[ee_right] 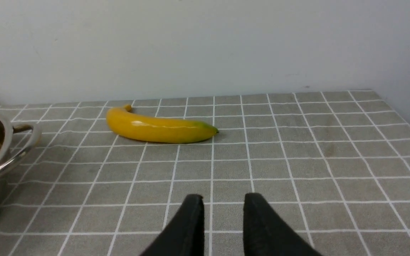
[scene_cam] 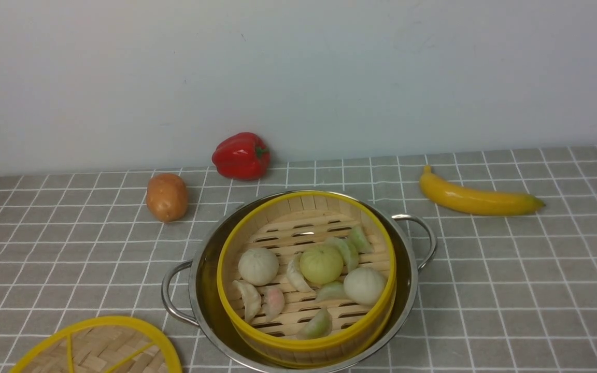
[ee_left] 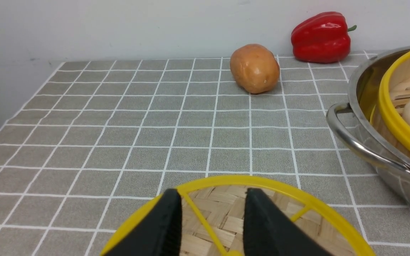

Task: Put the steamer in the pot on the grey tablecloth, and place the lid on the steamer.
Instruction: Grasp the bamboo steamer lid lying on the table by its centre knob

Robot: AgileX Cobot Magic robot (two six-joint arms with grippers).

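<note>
**Grey tablecloth** (scene_cam: 511, 269): checked with thin white lines, it covers the whole work surface up to a pale wall.

**Pot** (scene_cam: 202, 290): shiny steel with two looped handles, standing at the near centre of the cloth.

**Steamer** (scene_cam: 306, 343): a yellow-rimmed bamboo basket sitting inside the pot, set near the pot's middle so that a crescent of bare steel shows on either side. Pale buns (scene_cam: 258, 265) and dumplings lie on its slatted floor, uncovered.

**Lid** (scene_cam: 96, 352): a woven disc with yellow rim and spokes, on the cloth near the left front edge, apart from the pot.

**Banana** (scene_cam: 477, 199): far right.

**Red pepper** (scene_cam: 240, 155): by the wall.

**Potato** (scene_cam: 166, 197): just left of the pepper and nearer.

**Left gripper** (ee_left: 212, 193): over the lid, jaws parted on either side of one spoke, clamping nothing.

**Right gripper** (ee_right: 223, 197): over bare cloth, jaws parted and empty, with the banana beyond it.
</note>
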